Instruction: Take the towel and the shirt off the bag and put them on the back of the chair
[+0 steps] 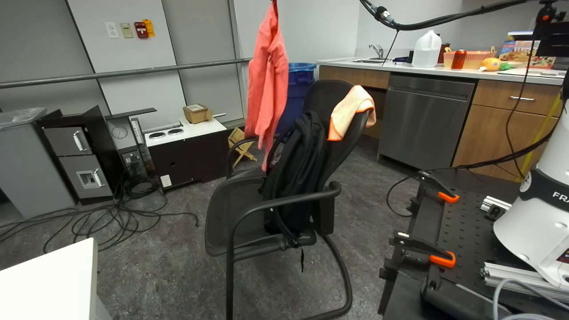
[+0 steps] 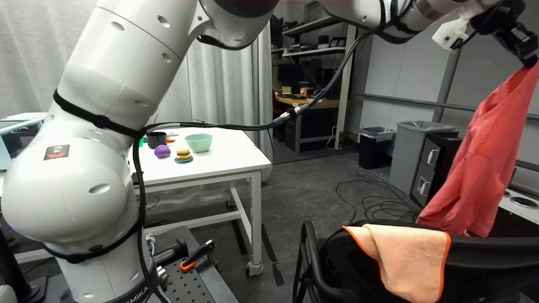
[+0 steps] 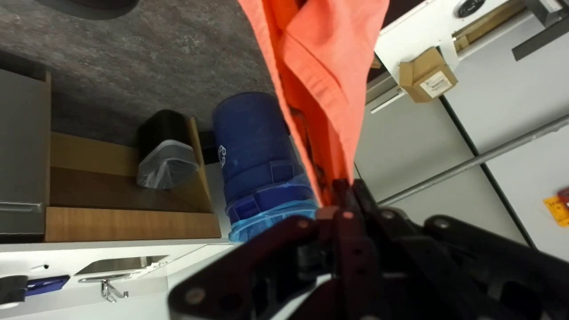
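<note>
The coral shirt [image 1: 269,75] hangs long and loose from my gripper, seen in both exterior views [image 2: 480,155]. My gripper [image 2: 528,63] is shut on its upper end, and the wrist view shows the shirt [image 3: 329,66] pinched between the fingertips [image 3: 351,184]. The shirt's lower end reaches down beside the bag; whether it touches cannot be told. The limp black bag [image 1: 295,173] leans on the seat against the backrest of the black chair [image 1: 326,95]. The peach towel [image 1: 353,111] with orange edging lies draped over the backrest's top edge, also seen from behind [image 2: 410,256].
Curved armrests [image 1: 284,202] stand beside the bag. A blue bin [image 3: 258,138] stands behind the shirt. A toy stove [image 1: 186,133] with a cardboard box [image 1: 195,114] is further back. The robot's black table [image 1: 462,231] and a white table [image 2: 210,164] are nearby.
</note>
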### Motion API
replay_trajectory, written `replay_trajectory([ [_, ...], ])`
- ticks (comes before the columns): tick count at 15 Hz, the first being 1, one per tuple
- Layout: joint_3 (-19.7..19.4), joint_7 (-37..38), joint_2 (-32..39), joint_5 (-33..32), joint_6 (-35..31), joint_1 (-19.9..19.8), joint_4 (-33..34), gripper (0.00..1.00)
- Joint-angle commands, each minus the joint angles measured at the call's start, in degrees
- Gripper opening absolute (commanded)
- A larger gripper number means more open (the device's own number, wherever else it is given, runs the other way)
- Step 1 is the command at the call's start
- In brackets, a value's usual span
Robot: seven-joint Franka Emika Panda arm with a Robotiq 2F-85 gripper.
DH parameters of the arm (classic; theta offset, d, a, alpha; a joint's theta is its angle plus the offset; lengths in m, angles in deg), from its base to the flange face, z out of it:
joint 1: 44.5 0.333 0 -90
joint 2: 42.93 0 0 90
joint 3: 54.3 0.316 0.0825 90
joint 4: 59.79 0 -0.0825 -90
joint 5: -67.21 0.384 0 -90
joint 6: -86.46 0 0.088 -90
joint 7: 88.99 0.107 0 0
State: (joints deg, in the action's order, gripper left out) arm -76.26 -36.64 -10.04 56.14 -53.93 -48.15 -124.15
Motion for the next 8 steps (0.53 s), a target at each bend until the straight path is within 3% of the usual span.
replay_trajectory([
  [1,2.27,-10.17,-4.32,3.43,4.61,-4.52,-4.21,0.01],
  [5,1.50,-17.78,-6.14,4.45,9.90,-8.37,-6.90,0.01],
  [8,3.17,-26.65,-8.66,7.74,14.38,-11.78,-10.34,0.01],
])
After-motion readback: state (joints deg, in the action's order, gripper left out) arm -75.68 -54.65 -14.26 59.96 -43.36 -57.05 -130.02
